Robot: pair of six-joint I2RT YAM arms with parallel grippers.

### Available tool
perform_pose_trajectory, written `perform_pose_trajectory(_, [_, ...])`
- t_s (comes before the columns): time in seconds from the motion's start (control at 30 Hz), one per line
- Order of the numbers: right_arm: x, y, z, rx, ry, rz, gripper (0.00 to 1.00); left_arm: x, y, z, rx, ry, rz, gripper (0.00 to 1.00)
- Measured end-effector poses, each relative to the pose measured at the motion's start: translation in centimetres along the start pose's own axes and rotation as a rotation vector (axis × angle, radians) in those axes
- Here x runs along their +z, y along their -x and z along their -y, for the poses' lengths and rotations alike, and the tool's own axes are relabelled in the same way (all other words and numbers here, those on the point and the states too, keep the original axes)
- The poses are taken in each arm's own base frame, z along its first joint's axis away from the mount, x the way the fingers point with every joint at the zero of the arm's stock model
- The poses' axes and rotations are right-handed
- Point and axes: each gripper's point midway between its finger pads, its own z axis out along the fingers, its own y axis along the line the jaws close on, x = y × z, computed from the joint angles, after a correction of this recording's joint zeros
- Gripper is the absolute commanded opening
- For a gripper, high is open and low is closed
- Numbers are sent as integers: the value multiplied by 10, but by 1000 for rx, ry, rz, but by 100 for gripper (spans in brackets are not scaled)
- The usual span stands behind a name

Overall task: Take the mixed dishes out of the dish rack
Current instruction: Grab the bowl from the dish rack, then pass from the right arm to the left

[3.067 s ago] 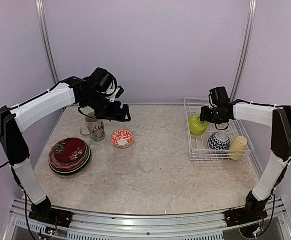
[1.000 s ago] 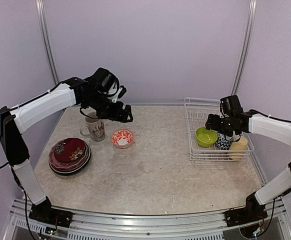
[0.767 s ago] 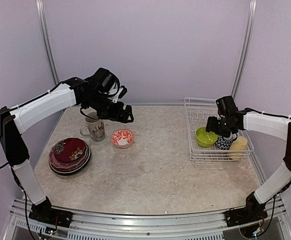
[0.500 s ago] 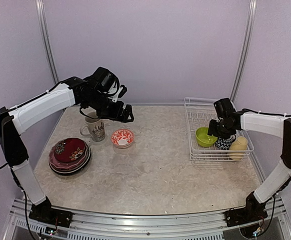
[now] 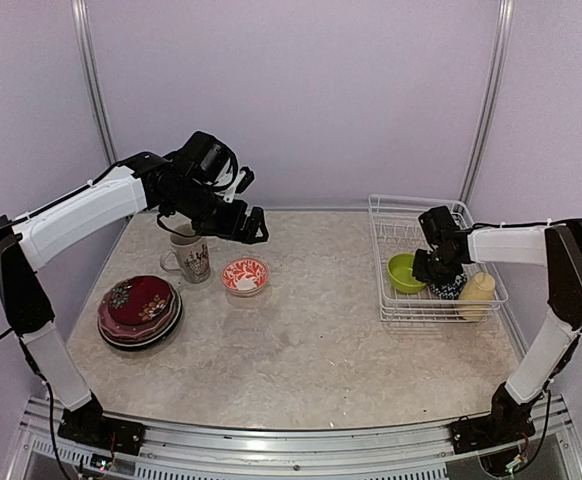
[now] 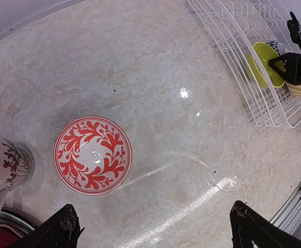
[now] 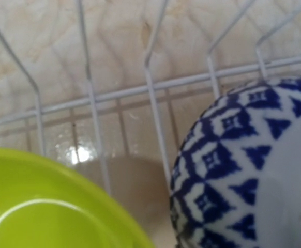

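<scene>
The white wire dish rack (image 5: 396, 308) stands at the right and holds a lime-green bowl (image 5: 403, 272), a blue-and-white patterned bowl (image 5: 451, 288) and a pale-yellow mug (image 5: 477, 292). My right gripper (image 5: 428, 268) reaches down inside the rack, narrowed on the right rim of the lime-green bowl (image 6: 260, 64) with one finger inside it. The right wrist view shows that bowl (image 7: 36, 206) and the blue bowl (image 7: 254, 165) close up, but none of its own fingers. My left gripper (image 5: 249, 226) hangs open and empty above the table, near the red-patterned bowl (image 6: 92, 155).
On the left of the table stand a beige patterned mug (image 5: 191, 260), the red-patterned bowl (image 5: 244, 275) and a stack of plates with a red one on top (image 5: 138, 308). Upright rack prongs (image 7: 150, 88) rise just behind the two bowls.
My right gripper has moved down to the lime-green bowl's rim and narrowed its jaws on it. The bowl shifted slightly left. The left arm has barely moved.
</scene>
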Motion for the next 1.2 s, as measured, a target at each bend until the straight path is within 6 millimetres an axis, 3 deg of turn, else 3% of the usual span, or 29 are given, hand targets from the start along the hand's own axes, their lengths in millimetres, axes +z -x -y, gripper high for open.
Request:
perform_pose_trajectory(0.1, [2,-1,2,-3,-14,1,1,0,0,0,0,1,1,98])
perform_pose_trajectory(0.23, [-5,15,-2,19,6,58,0,0,0,0,0,0,1,98])
perform_pose_trajectory(0.43, [-16,15,3,-23,-7,59,0,-1,0,1,0,-4,1,98])
perform_pose_trajectory(0.57, [-52,37,1,-46,37,139,0,-1,0,2,0,-11,-1,98])
perform_pose_trajectory(0.73, [-115,67,-12,-43,192,288,0,-1,0,4,-1,-21,-3,99])
perform_pose_trajectory(0.83, [-142,74,-27,-53,288,342,0,0,0,6,-1,-36,-3,98])
perform_pose_trajectory(0.93, [-153,64,-55,-99,371,340,0,2,-2,12,0,-73,-3,98])
perform_pose_trajectory(1.07, [-151,40,-96,-183,441,289,0,1,-8,23,-2,-145,-9,95])
perform_pose_trajectory(1.2, [-145,14,-144,-274,487,235,0,-6,-5,35,-4,-218,6,85])
